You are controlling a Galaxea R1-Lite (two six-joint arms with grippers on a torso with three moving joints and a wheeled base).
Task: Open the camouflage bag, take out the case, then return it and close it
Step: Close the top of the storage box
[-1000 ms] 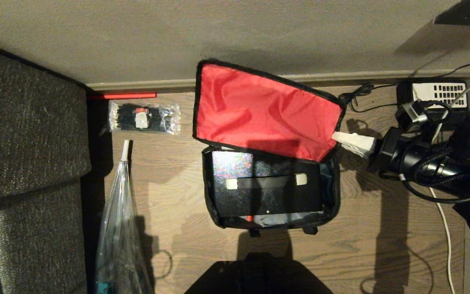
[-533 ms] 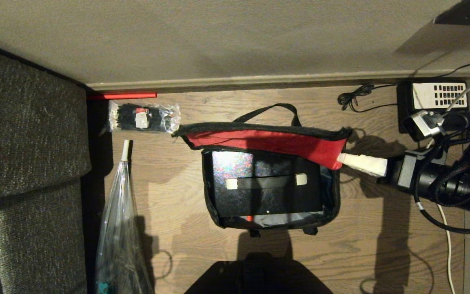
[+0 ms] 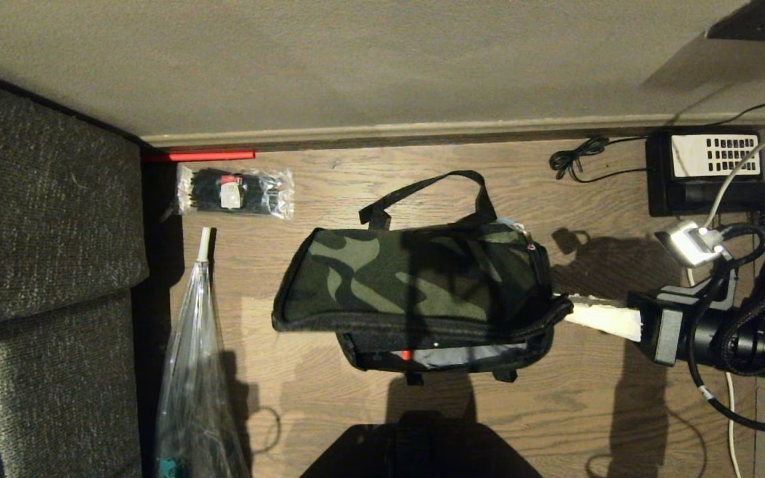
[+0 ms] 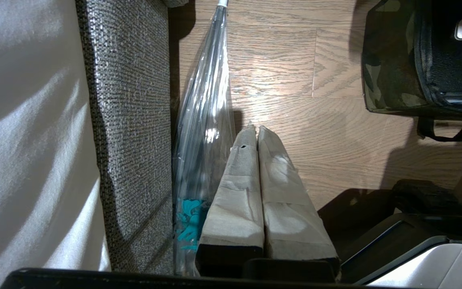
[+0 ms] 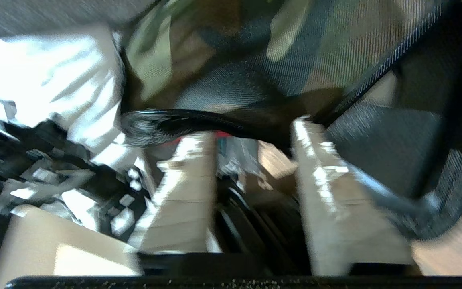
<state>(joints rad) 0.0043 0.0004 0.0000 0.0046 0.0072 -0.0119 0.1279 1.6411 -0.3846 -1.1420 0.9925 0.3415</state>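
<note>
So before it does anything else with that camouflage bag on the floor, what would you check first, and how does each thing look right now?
1. Flap down over the boxy green-and-black camouflage bag: ok, the camouflage side faces up.
2. Flap seated square on the bag: not ok, it overhangs toward the sofa and the near edge of the opening shows.
3. Flat black case inside: cannot tell, the flap hides it.
4. Right gripper released: ok, in the right wrist view its taped fingers stand apart at the flap's corner.
5. Left gripper out of the way: ok, shut beside the clear plastic umbrella.
6. Zipper closed: not ok, a gap shows at the front.
</note>
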